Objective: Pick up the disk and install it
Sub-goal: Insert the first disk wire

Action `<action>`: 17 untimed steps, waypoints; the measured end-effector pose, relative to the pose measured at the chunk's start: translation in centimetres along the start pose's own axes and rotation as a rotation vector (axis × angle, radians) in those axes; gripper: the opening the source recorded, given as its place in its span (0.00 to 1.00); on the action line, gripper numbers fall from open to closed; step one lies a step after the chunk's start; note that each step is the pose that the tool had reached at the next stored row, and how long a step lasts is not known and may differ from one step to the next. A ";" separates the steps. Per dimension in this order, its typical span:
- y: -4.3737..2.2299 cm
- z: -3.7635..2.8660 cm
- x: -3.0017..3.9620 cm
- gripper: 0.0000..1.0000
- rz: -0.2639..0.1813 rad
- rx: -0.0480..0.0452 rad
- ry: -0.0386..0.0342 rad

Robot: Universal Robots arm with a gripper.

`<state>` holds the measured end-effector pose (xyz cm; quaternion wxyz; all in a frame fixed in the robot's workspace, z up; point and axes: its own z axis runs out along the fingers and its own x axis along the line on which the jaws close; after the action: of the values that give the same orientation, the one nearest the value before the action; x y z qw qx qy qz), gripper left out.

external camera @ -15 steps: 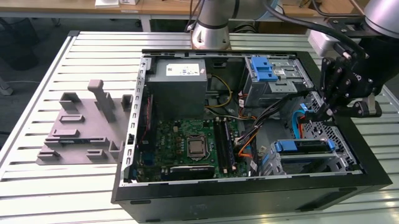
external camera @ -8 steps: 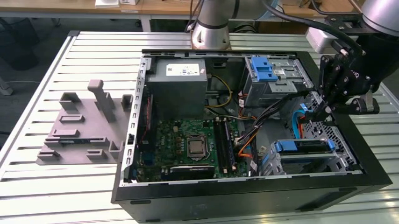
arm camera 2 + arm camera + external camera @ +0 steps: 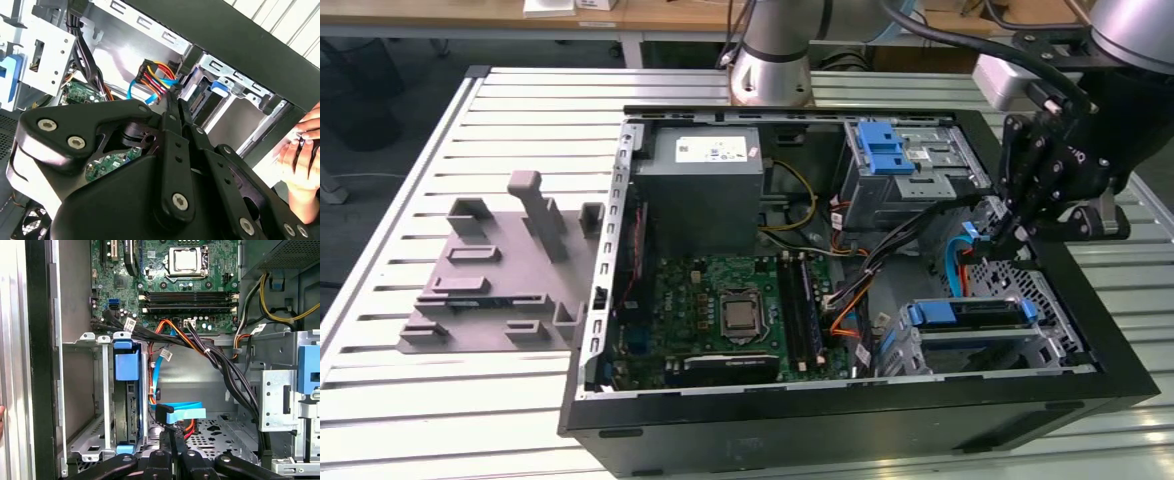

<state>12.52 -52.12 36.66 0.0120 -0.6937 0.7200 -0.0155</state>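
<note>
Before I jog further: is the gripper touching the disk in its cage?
Apart. In the first wrist view the gripper sits by the blue cable, with the cage wall between it and the disk.

Arm lowered, fingers [image 3: 175, 107] pressed together

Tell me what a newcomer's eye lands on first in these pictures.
First, the open black computer case lying on the slatted metal table, its green motherboard and grey power-supply box exposed. Next, the black gripper, fingers shut, hanging inside the case at the exterior view's right, beside the disk in its blue carrier, seated in the drive cage. A person's hand rests beside the case in the second wrist view.
</note>
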 end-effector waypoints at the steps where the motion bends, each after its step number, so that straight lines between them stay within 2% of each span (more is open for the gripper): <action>1: 0.01 0.00 -0.10 0.17 0.000 0.0003 0.0007; 3: 0.06 0.01 -0.25 0.19 0.000 0.0013 0.0039; 4: 0.08 0.04 -0.33 0.19 0.000 0.0020 0.0074; 5: 0.09 0.08 -0.40 0.25 -0.001 0.0028 0.0126; 6: 0.11 0.12 -0.48 0.25 -0.001 0.0036 0.0182; 8: 0.13 0.22 -0.64 0.25 -0.001 0.0044 0.0243; 13: 0.18 0.55 -0.79 0.25 -0.002 0.0074 0.0544; 17: 0.20 0.74 -0.90 0.25 -0.003 0.0082 0.0641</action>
<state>12.39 -51.22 35.91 -0.0082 -0.6937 0.7191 -0.0407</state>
